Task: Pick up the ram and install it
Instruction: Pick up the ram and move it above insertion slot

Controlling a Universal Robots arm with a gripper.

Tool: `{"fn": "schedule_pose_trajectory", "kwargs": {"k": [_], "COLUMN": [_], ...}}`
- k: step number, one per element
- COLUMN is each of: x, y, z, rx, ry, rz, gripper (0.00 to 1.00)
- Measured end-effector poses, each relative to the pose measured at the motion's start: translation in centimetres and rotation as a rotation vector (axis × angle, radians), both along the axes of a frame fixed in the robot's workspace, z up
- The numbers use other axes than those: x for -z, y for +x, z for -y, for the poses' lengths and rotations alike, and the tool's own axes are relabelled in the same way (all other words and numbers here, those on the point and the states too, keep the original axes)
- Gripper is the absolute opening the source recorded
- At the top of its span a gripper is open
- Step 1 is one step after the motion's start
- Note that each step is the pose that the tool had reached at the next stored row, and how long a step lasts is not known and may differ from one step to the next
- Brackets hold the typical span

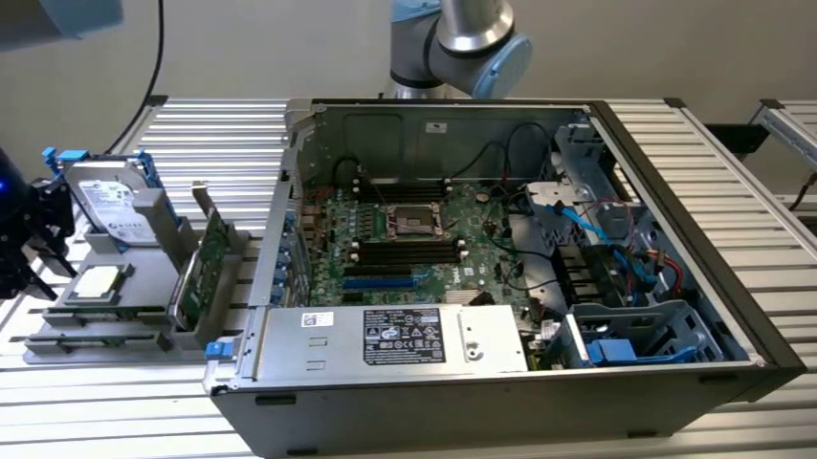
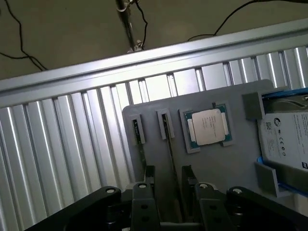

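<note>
Exterior view
Gripper (image 1: 38, 244): I have it at this view's left edge, over the tray (image 1: 77, 330), well apart from the case (image 1: 690, 287).
Tray load: drive (image 1: 109, 201), CPU (image 1: 99, 282); card (image 1: 191, 277) on edge at the side nearest the case.
Memory slots (image 1: 406, 253): black, on the board inside the case.

Wrist view
Ram (image 2: 168, 144): thin stick on edge in a tray (image 2: 231, 163) slot; its long axis runs straight towards the gripper (image 2: 168, 169) in this view.
Jaws: spread, above the ram, which only lines up between the fingers in this view; they do not touch it.
Neighbours: second slot (image 2: 137, 130) just beside on one flank, CPU (image 2: 209, 126) near on the other, drive (image 2: 288, 134) beyond.
Obstruction: I judge the second slot the tightest clearance.
</note>
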State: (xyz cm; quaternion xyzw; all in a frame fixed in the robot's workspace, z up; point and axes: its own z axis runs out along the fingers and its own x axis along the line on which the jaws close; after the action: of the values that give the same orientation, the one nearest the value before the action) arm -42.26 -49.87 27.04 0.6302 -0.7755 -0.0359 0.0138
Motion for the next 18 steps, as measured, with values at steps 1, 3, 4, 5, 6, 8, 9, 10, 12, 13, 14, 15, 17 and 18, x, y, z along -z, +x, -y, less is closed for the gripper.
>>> {"fn": "schedule_pose_trajectory", "kwargs": {"k": [1,3,4,5,6,8,9,10,12,13,14,15,17,18], "x": [0.08,0.26,0.39,0.55,0.72,1.02,1.16,1.29,1.61,1.79,1.97,2.13,2.43,2.56], "y": [0.0,0.0,0.0,0.0,0.0,0.0,0.0,0.0,0.0,0.0,0.0,0.0,0.0,0.0], "z": [0.01,0.03,0.04,0.07,0.09,0.16,0.21,0.27,0.38,0.43,0.5,0.58,0.82,0.98], "rx": [-0.014,-0.039,-0.051,-0.064,-0.074,-0.094,-0.102,-0.11,-0.124,-0.131,-0.137,-0.141,-0.145,-0.146], "ry": [0.0,0.0,0.0002,0.0005,0.0008,0.001,0.001,0.0009,0.001,0.0009,0.0009,0.0009,0.0021,0.0034], "rz": [0.0006,0.001,0.001,0.001,0.001,0.0011,0.0011,0.001,0.001,0.001,0.0009,0.0008,0.0011,0.0012], "gripper": [0.36,0.36,0.36,0.36,0.36,0.36,0.36,0.36,0.36,0.36,0.36,0.36,0.36,0.36]}}
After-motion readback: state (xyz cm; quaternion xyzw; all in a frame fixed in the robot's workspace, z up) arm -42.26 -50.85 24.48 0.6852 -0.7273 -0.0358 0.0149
